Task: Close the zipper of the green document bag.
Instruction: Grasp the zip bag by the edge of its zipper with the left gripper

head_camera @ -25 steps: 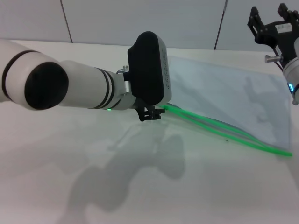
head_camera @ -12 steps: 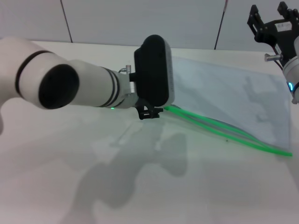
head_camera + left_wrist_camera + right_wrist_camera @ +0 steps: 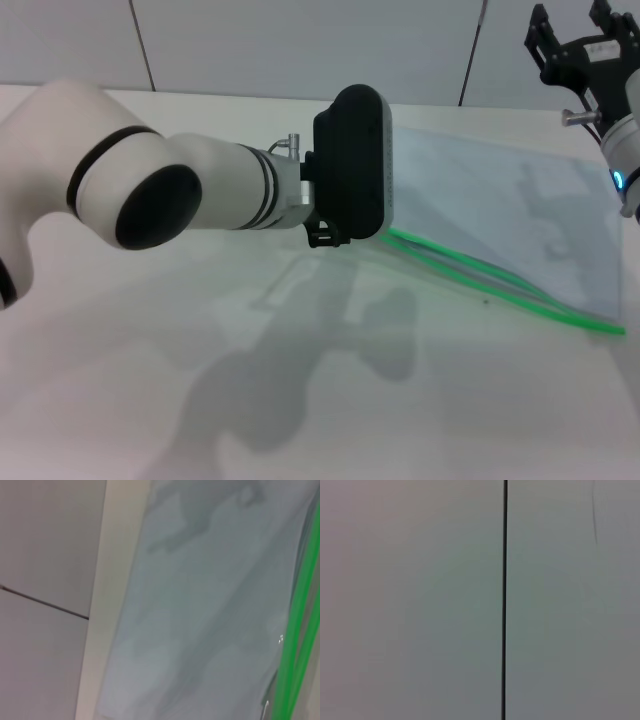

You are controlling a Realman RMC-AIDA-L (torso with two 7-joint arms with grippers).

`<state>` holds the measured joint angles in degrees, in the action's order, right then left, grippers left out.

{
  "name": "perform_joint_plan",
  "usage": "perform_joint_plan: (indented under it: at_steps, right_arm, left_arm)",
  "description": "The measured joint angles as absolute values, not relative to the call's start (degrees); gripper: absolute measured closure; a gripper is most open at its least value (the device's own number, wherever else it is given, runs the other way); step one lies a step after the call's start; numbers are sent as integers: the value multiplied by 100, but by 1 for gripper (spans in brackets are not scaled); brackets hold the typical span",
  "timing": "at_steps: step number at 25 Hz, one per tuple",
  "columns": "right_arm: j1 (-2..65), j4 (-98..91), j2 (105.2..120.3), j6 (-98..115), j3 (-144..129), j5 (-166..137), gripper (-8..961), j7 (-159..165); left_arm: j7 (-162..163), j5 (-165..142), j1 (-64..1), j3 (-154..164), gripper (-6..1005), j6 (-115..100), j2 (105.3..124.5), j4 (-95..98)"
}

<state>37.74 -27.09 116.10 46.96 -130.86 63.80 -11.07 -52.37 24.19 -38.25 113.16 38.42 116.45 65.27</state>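
Observation:
The green document bag (image 3: 500,200) lies flat on the white table at the right, pale blue-grey and translucent. Its zipper (image 3: 480,282) runs along the near edge as two bright green strips that stand apart in the middle and meet at the right end. My left gripper (image 3: 322,238) sits low at the zipper's left end, under the black wrist housing, which hides that end and the slider tab. The left wrist view shows the bag (image 3: 200,605) with the zipper (image 3: 295,630) along one side. My right gripper (image 3: 572,25) hangs open, high above the bag's far right corner.
The white table (image 3: 150,380) stretches out on the near and left sides of the bag. A grey panelled wall (image 3: 420,600) with a dark seam stands behind the table. My left forearm (image 3: 200,195) crosses the middle of the head view.
My left arm has swung to the right and its wrist has turned, so the housing now covers the zipper's left end. The right arm has barely moved.

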Motion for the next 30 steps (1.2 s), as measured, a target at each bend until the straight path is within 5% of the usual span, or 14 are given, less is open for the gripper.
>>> perform_joint_plan:
  at_steps: [30]
  right_arm:
    - [3777,-2839,11610,4704,-13104,6338,246,-1107]
  left_arm:
    - [-5132,2406,-4190,11774,397,2915,11659,5709]
